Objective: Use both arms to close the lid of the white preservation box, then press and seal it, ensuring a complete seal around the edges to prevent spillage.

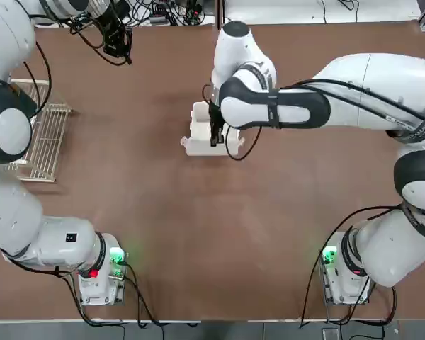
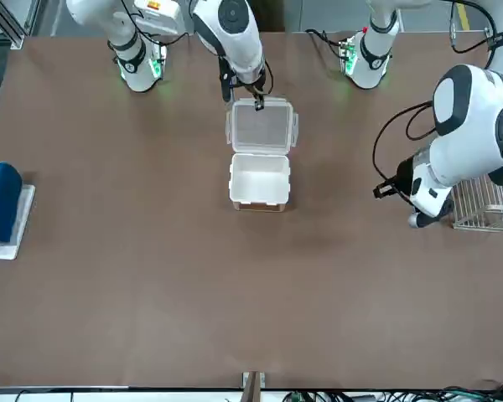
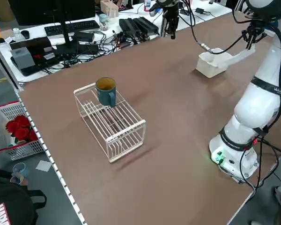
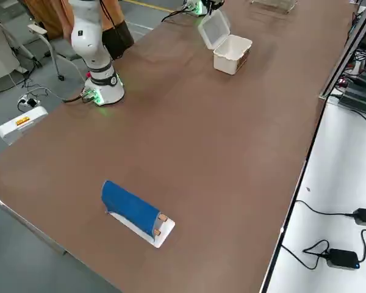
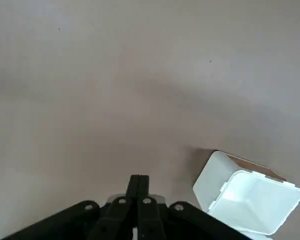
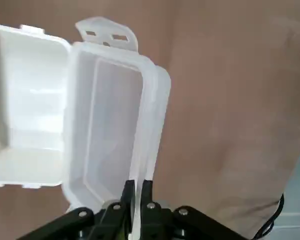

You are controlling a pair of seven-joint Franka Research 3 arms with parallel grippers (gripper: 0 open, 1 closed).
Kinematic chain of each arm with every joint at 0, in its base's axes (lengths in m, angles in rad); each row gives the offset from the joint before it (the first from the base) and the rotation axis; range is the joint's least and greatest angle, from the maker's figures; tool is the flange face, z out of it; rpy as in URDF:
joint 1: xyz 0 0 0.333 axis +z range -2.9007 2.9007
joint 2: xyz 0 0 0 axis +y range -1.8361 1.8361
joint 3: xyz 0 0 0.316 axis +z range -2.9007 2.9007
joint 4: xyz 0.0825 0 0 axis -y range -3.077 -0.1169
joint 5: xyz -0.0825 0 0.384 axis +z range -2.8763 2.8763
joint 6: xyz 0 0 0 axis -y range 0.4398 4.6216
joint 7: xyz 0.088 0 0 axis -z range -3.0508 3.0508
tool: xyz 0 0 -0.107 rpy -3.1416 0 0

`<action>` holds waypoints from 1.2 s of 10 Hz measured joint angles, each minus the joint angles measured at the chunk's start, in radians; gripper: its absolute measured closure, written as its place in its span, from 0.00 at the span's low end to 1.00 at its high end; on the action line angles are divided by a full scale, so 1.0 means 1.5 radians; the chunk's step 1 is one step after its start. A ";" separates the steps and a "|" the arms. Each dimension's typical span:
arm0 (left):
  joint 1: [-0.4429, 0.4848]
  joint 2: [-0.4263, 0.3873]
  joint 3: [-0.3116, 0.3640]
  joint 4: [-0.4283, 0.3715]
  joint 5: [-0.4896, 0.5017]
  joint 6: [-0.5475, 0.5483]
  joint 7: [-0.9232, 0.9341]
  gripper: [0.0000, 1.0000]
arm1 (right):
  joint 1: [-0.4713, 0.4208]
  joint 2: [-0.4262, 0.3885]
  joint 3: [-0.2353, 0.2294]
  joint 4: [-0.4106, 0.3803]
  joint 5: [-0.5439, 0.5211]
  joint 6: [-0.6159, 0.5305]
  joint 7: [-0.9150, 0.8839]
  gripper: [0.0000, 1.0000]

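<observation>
Okay, one white preservation box, mid-table, between the arm bases side to side; one attached lid, open on the robot's side of it. Right gripper at the lid's edge, fingers gripping that edge. Left gripper over the table's left part, off the box, fingers closed, nothing held.

Others: one white wire rack by the table's left edge, one teal mug standing on it; one blue curved cover on one white board, near the table's right edge. Past the far edge: one keyboard, one monitor. Floor off the left edge: one red-rimmed basket, red items inside, count unclear. One person, partly cut off, behind the right arm.

In the way: right arm and its cable loop cover part of the lid from above. Left side view: lid partly blocked by the right arm. Right side view: left gripper cut off. Rack cut off in front view.
</observation>
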State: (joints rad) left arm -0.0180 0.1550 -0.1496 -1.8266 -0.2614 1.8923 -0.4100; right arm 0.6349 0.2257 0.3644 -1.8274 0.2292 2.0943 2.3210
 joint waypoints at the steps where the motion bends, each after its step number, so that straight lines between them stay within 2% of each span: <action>1: 0.000 0.002 0.000 0.000 0.000 0.005 0.000 0.99 | -0.008 -0.001 -0.001 0.008 0.000 0.000 -0.002 0.93; 4: 0.000 0.011 0.000 0.000 0.000 0.014 0.000 0.99 | -0.034 -0.001 -0.008 0.026 -0.001 0.013 -0.024 0.93; 9: 0.000 0.017 0.000 0.000 0.000 0.016 0.000 0.99 | -0.047 0.038 -0.044 0.068 -0.002 0.045 -0.059 0.92; 11: -0.007 0.022 -0.003 -0.001 0.000 0.015 0.000 0.99 | -0.052 0.070 -0.067 0.096 -0.003 0.045 -0.073 0.67; 12: -0.009 0.023 -0.008 -0.002 0.000 0.015 -0.001 0.99 | -0.055 0.088 -0.075 0.113 -0.003 0.046 -0.080 0.64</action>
State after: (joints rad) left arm -0.0307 0.1898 -0.1609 -1.8294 -0.2619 1.9141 -0.4113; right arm 0.5519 0.3570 0.2524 -1.6576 0.2241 2.1631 2.2015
